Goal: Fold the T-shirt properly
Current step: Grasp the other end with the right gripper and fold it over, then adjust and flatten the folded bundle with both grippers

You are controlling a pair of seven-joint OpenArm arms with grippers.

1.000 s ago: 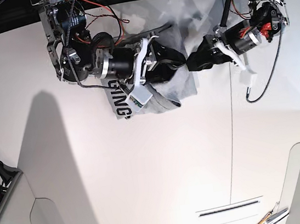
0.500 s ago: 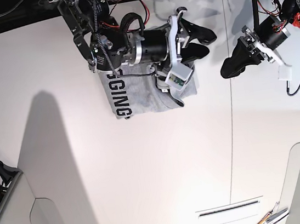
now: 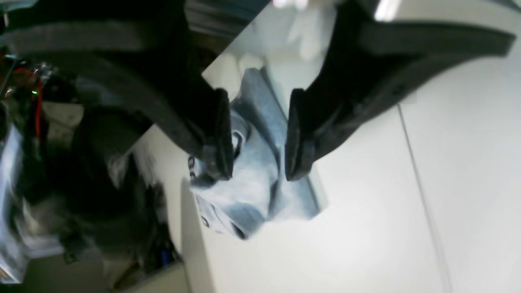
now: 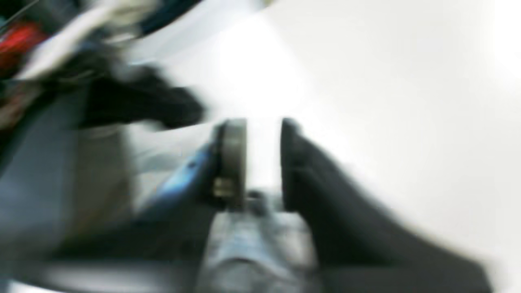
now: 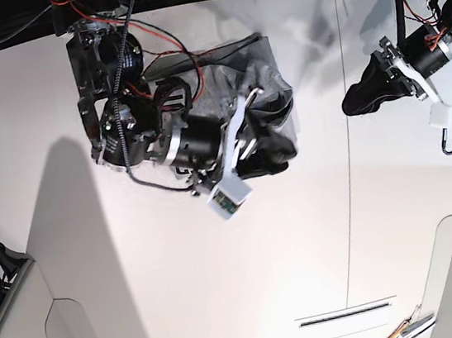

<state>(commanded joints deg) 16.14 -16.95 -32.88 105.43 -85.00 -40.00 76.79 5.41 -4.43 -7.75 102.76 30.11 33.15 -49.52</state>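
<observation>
Apparently the T-shirt [image 5: 226, 77] needs its loose edge straightened; next, the right tool [image 4: 263, 122], slightly parted and empty, should pinch that edge, while the left tool [image 3: 259, 134] is parted, holding nothing.

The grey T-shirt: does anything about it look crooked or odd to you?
Yes, a little. The T-shirt is partly folded, but on the side nearer the left gripper, a loose flap bunches up unevenly, with a straighter layer showing beyond it. I see no spill.
</observation>
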